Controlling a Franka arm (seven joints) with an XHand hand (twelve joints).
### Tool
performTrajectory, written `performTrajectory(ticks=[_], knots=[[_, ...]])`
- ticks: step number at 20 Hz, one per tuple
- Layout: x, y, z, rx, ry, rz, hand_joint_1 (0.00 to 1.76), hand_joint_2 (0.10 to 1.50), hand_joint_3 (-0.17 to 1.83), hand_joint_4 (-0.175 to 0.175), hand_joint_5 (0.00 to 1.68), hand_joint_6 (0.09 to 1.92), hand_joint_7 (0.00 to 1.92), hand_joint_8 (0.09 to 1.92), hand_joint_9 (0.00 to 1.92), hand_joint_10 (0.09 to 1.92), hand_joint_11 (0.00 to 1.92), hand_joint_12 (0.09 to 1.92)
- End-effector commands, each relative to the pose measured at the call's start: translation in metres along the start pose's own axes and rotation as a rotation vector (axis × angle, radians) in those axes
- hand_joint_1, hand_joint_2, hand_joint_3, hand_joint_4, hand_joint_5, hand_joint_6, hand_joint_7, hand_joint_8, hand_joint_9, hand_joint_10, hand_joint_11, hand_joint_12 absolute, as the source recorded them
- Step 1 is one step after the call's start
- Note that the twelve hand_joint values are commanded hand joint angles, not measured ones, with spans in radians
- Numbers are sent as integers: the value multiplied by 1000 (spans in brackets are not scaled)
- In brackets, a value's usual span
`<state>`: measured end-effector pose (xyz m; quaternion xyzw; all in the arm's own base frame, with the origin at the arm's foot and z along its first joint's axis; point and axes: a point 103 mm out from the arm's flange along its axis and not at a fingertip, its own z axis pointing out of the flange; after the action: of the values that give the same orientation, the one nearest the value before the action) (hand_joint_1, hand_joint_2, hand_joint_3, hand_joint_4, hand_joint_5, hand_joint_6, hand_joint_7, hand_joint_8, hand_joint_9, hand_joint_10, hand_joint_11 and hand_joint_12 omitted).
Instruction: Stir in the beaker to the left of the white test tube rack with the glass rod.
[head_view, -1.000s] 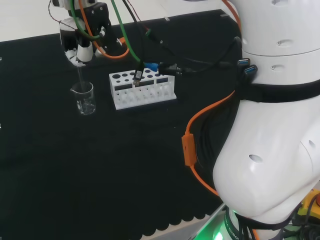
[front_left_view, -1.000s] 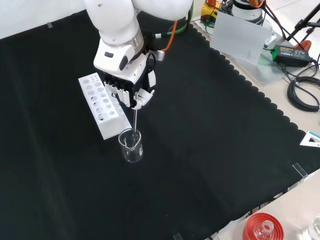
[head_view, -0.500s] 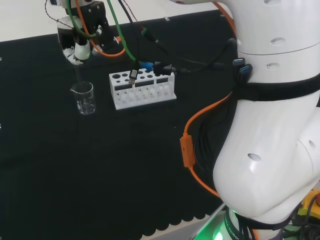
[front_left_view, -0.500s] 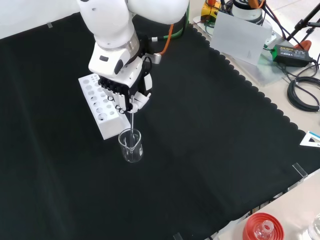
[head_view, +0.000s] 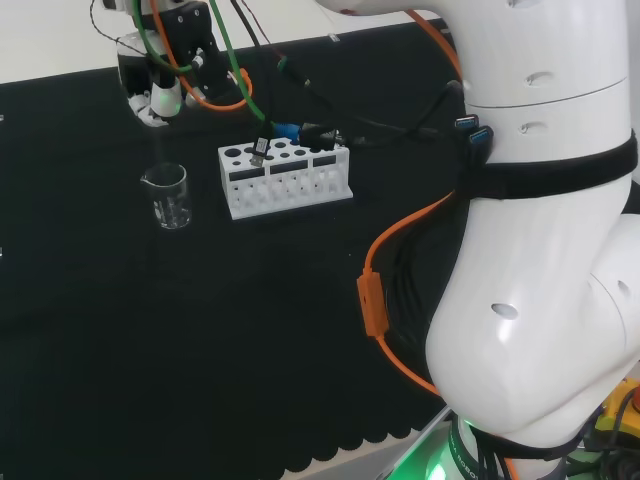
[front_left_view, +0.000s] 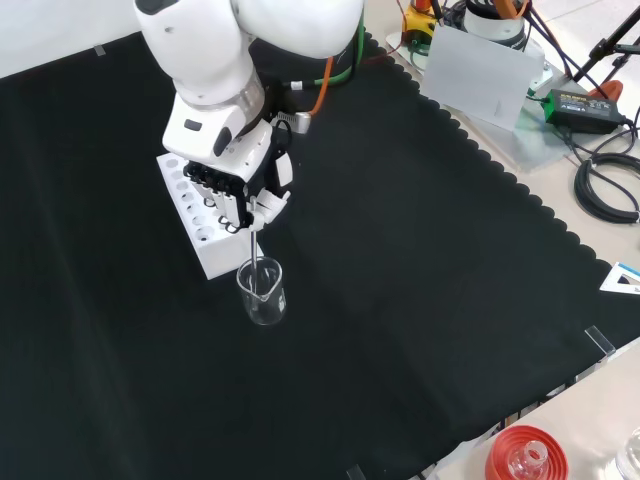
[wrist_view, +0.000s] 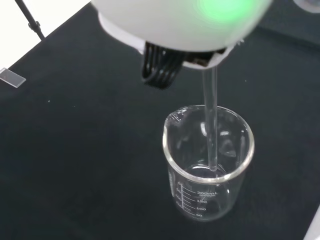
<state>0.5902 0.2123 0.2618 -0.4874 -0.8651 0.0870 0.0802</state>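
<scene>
A clear glass beaker (front_left_view: 262, 293) stands on the black cloth just in front of the white test tube rack (front_left_view: 212, 250) in the front view. In the head view the beaker (head_view: 167, 196) is left of the rack (head_view: 285, 184). The hand (front_left_view: 237, 187) hovers above the beaker, its fingers curled round the top of a thin glass rod (front_left_view: 256, 250). The rod hangs upright with its lower end inside the beaker. In the wrist view the rod (wrist_view: 211, 125) ends within the beaker (wrist_view: 207, 165), clear of the bottom. In the head view the hand (head_view: 155, 95) is well above the beaker's rim.
The arm's big white links (head_view: 540, 250) stand at the right of the head view, with cables (head_view: 300, 130) hanging over the rack. A red ribbed stand (front_left_view: 525, 455) sits off the cloth's scalloped edge at the front view's lower right. Open cloth lies around the beaker.
The hand has kept its height and drifted with the rod slightly towards the rack's side in the front view. The rod's tip sits about as high in the beaker as before. Beaker and rack have not moved.
</scene>
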Motion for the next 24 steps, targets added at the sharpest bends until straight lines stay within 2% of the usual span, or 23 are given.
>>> performTrajectory(ticks=[1, 8, 14, 24], knots=[[-16, -5, 6, 4, 17, 13, 1337, 486, 958, -175, 1194, 789, 1435, 712, 1712, 520, 1604, 712], [-12, -20, 5, -1, 13, 25, 1337, 486, 957, -175, 1193, 791, 1434, 712, 1711, 521, 1604, 713], [6, -24, 2, -18, 9, 8, 1337, 487, 957, -175, 1192, 792, 1434, 713, 1711, 522, 1603, 713], [32, -16, 5, -5, -5, -22, 1337, 489, 955, -175, 1191, 792, 1433, 714, 1710, 523, 1602, 713]])
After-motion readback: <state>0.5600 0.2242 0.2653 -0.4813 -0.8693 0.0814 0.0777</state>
